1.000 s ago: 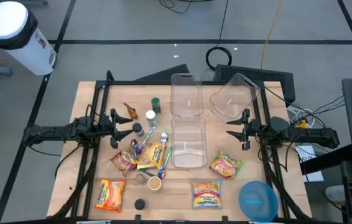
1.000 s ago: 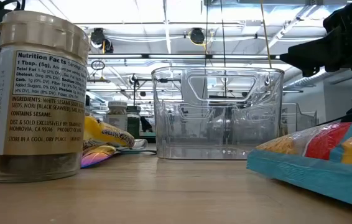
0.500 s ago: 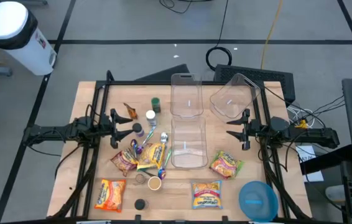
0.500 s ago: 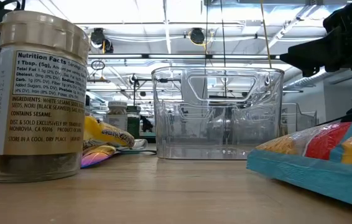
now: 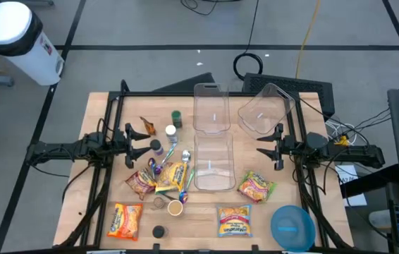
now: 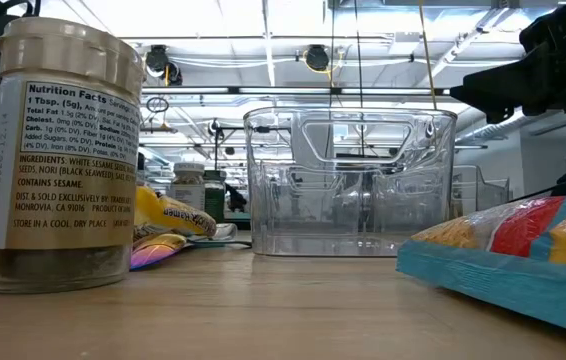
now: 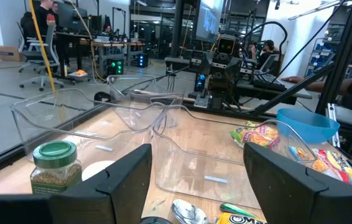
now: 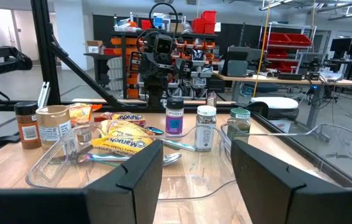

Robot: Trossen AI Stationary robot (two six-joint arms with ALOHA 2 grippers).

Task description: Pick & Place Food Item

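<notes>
Left pincer (image 5: 132, 144) and right pincer (image 5: 265, 147), both parted and empty, flank the clear container (image 5: 213, 162).

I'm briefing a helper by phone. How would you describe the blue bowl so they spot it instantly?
Start at the wooden table and go to its near right corner. The blue bowl sits there, beside a ramen packet; it's the only round blue thing.

White bin (image 5: 17, 39) beside the table (image 5: 101, 106)

Clear glossy plastic container (image 5: 214, 161) on matt wooden table (image 5: 101, 113).
</notes>
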